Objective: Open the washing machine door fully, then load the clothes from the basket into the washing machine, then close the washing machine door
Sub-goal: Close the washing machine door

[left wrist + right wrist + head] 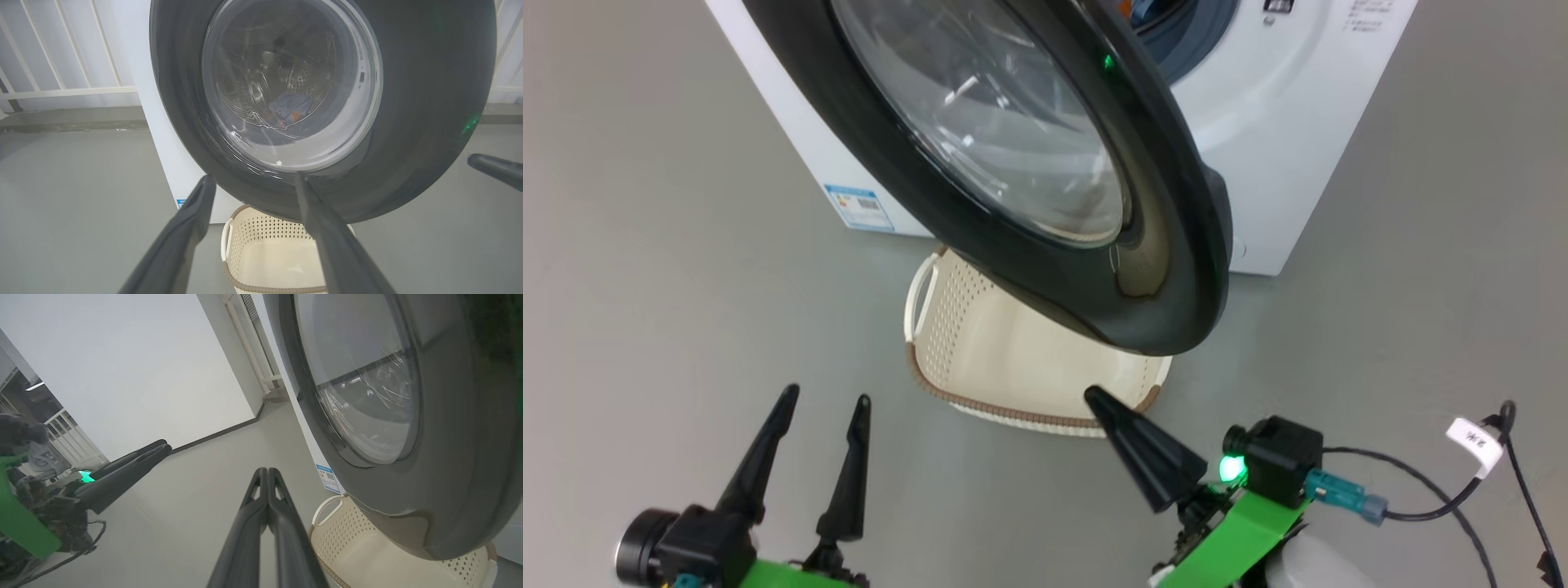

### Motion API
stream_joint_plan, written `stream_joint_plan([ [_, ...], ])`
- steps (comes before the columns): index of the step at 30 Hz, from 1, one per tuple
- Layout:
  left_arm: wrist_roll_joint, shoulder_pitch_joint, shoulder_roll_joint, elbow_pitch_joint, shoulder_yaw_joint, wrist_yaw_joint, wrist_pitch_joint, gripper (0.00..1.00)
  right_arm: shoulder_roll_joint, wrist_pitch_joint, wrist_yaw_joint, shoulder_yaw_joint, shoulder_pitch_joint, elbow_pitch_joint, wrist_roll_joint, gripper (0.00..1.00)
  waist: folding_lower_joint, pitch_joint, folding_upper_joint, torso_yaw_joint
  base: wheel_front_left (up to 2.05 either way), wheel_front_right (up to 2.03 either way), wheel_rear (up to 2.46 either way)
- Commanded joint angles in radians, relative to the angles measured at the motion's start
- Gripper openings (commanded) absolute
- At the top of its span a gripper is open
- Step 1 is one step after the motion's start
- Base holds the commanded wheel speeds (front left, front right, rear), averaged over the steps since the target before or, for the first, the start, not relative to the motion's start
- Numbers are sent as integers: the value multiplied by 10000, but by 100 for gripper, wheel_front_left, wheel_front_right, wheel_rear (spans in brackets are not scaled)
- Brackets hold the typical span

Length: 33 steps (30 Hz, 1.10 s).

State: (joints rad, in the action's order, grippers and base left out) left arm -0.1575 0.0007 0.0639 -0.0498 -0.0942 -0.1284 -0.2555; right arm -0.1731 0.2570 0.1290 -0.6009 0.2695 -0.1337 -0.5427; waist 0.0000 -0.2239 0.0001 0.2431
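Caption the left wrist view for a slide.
Left gripper, fingers spread, before the ajar washing machine door, clothes visible through it, basket beneath.

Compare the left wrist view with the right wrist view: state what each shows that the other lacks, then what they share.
Left wrist view: the clothes lying in the steel drum, seen through the door glass, and the left hand open. Right wrist view: the right hand shut, and a white wall. Shared: the washing machine door standing open above the basket, the label sticker, the grey floor.
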Motion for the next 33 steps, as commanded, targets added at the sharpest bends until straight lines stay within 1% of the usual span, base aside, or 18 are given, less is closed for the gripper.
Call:
stream_joint_plan([
  [1, -122, -351, 82, -280, 290, -23, -63, 100, 180, 48, 17, -103, 212, 214, 106, 0, 0, -288, -1, 105, 0, 0, 0],
  [7, -244, -679, 62, -338, 22, -23, -63, 100, 271, 48, 17, 788, 427, 366, 475, 0, 0, -704, -1, 290, 0, 0, 0],
  [15, -403, -906, 44, -362, -167, -23, -63, 100, 400, 48, 17, 2409, 654, 674, 1225, 0, 0, -1073, -1, 438, 0, 0, 0],
  [25, -517, -1233, 46, -425, -401, -23, -63, 100, 480, 48, 17, 3892, 1370, 681, 1364, 0, 0, -1610, -1, 538, 0, 0, 0],
  [29, -574, -1430, 19, -434, -508, -23, -63, 100, 330, 48, 17, 4300, 1928, 627, 1753, 0, 0, -1915, -1, 597, 0, 0, 0],
  [33, -626, -1675, -7, -426, -677, -23, -63, 100, 170, 48, 17, 4682, 2598, 458, 1907, 0, 0, -2226, -1, 690, 0, 0, 0],
])
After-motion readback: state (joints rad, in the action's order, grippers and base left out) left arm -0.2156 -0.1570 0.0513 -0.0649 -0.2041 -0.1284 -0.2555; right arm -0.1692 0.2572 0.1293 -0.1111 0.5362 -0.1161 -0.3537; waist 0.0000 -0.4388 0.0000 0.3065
